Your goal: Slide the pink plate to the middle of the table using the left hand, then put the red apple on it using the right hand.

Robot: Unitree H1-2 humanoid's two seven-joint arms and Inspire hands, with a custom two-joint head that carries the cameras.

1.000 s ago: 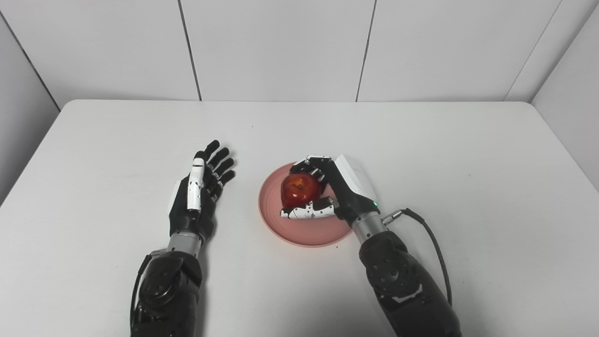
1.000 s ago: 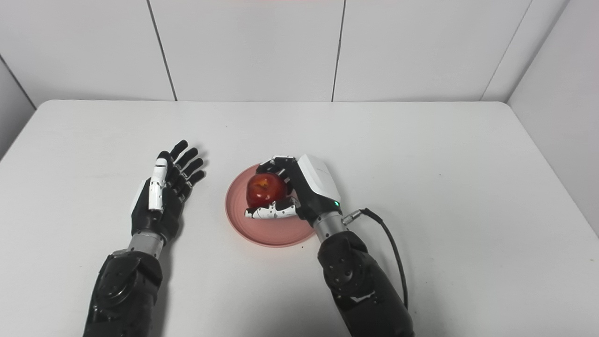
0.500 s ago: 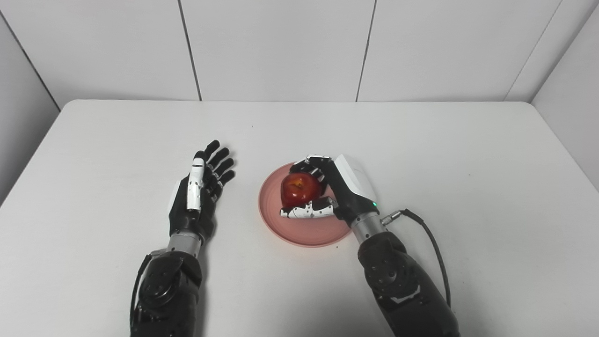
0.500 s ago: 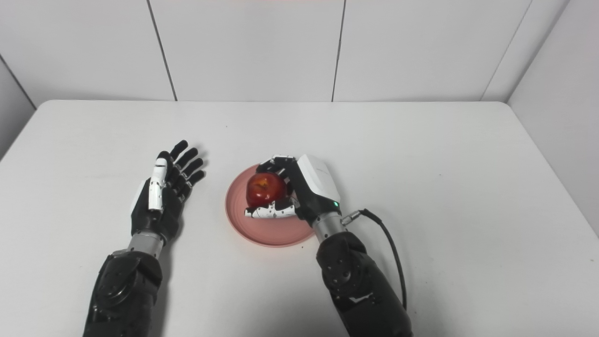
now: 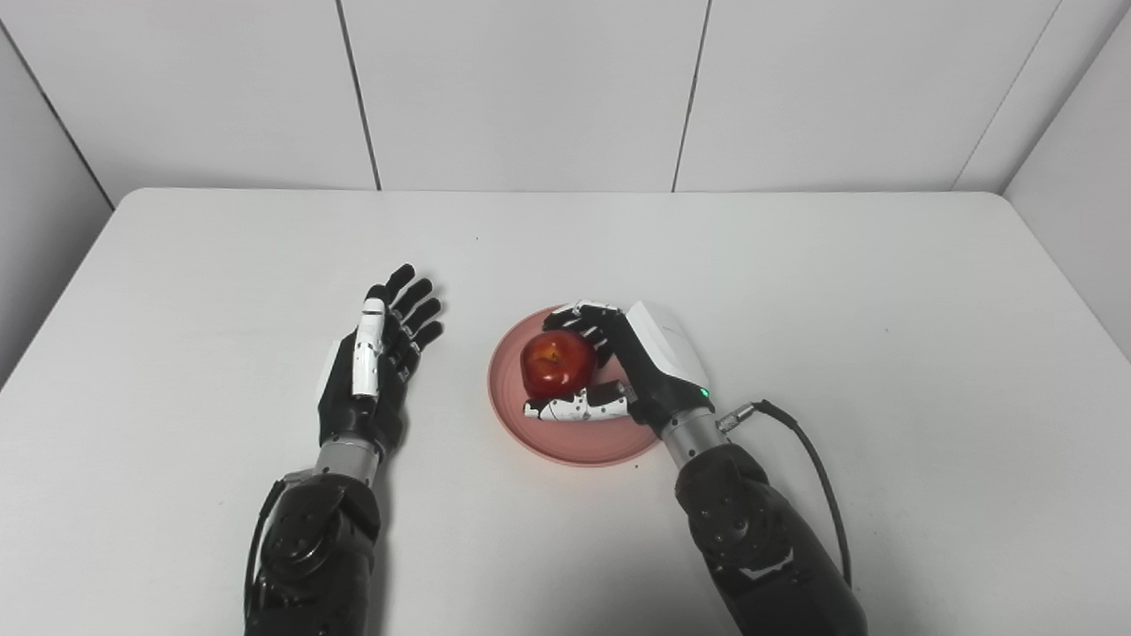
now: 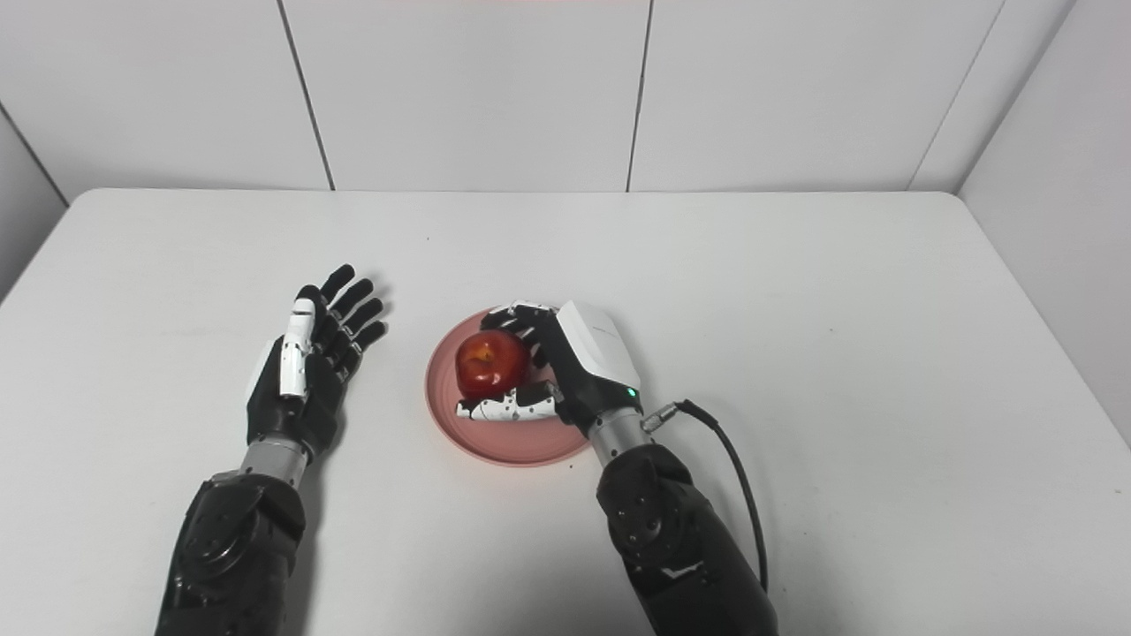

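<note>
A pink plate (image 5: 505, 399) lies near the middle of the white table. Over its centre is a red apple (image 5: 552, 360), low on the plate or touching it. My right hand (image 5: 652, 355) is shut on the apple: the fingers (image 5: 583, 315) curl round its far side and the thumb (image 5: 574, 409) lies under its near side. My left hand (image 5: 375, 362) is open, with its fingers spread, a little left of the plate and apart from it.
A black cable (image 5: 808, 442) loops from my right wrist across the table to the right. White wall panels stand behind the table's far edge (image 5: 565, 191). The table surface (image 5: 884, 291) stretches wide on both sides.
My right hand has sunk a little and shifted slightly left, carrying the apple lower over the plate. The left hand and the plate have not moved.
</note>
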